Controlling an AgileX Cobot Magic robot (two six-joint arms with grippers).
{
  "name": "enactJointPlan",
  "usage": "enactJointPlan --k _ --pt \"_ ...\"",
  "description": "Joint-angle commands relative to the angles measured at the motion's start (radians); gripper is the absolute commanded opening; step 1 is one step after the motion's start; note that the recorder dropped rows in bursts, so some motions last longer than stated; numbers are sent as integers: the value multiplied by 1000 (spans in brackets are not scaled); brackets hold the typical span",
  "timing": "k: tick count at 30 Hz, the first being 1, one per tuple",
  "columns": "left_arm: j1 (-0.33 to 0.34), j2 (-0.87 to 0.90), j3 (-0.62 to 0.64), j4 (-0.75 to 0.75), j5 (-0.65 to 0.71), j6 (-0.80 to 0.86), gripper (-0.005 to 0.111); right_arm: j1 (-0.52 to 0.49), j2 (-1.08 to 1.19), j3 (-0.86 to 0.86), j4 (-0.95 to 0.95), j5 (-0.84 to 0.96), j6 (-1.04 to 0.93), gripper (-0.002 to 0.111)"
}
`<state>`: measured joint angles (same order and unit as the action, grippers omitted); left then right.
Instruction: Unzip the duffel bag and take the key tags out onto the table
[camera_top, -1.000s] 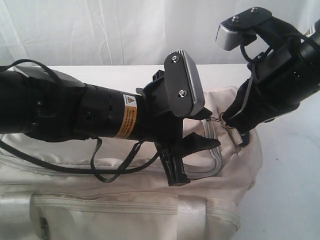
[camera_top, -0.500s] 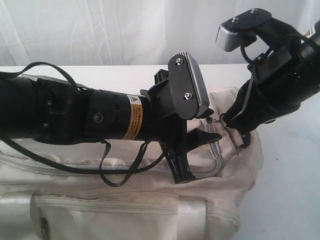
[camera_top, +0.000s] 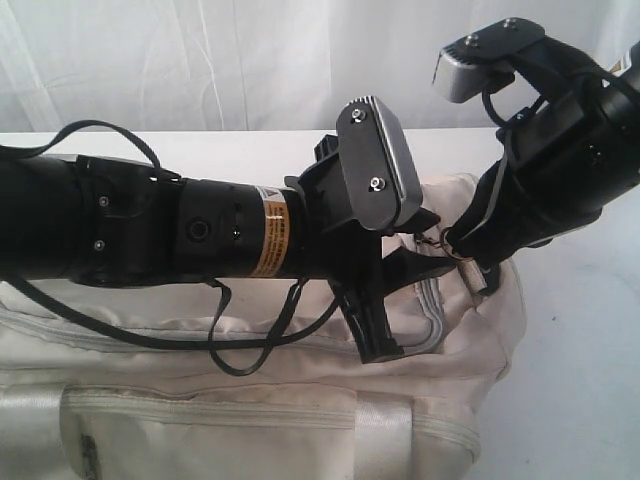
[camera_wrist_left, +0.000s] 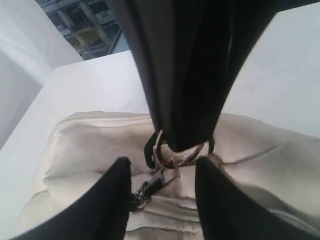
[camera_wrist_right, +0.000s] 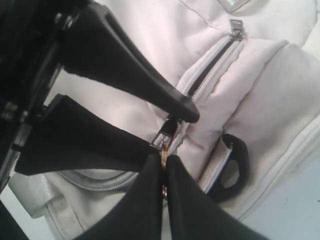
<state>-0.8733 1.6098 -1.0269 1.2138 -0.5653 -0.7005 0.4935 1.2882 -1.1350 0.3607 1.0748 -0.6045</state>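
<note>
Here right tool (camera_wrist_right: 164, 165) pinches the metal ring (camera_wrist_left: 182, 157), left tool (camera_wrist_left: 162, 170) parted.

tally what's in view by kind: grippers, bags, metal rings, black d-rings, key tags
grippers: 2 (left gripper, right gripper)
bag: 1
ring: 1
d-ring: 1
key tags: 0
total: 5
</note>
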Motion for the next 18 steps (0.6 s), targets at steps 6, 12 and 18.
enactJointPlan --k 6,12,18 --pt "-7 3 3 -8 -16 6 35 -7 -5 -6 4 20 7 0" --pt "-7 3 3 -9 -16 2 24 -7 -5 -6 6 19 34 0" --pt "-7 3 3 -11 -16 2 6 -7 -5 -6 8 18 34 0"
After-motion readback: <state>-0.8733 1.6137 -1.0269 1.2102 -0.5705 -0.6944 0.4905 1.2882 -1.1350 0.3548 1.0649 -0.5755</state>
